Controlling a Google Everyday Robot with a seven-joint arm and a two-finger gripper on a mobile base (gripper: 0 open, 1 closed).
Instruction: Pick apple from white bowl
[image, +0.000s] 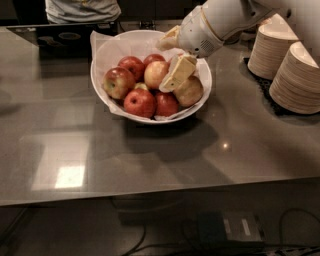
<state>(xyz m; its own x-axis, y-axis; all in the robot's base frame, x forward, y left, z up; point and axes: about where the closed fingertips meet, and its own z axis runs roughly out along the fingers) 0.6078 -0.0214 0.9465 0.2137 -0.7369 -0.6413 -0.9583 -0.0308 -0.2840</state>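
The white bowl (202, 97), lined with crinkled white paper, stands on the grey table and holds several apples. The pale yellow-orange apple (155, 74) lies near the bowl's middle, among deep red apples (140, 102) and beside a duller tan apple (190, 91) on the right. My gripper (172, 56) reaches in from the upper right and hangs over the bowl's middle. It is open. Its near fingertip (177, 74) lies just right of the pale apple and the far fingertip (168, 38) is by the back rim. Part of a reddish apple shows between them.
Two stacks of beige paper plates (295, 80) stand on a dark mat at the right, close to my arm. A person's torso (82, 9) is behind the table's far edge. Cables and a power strip (235, 227) lie on the floor below the front edge.
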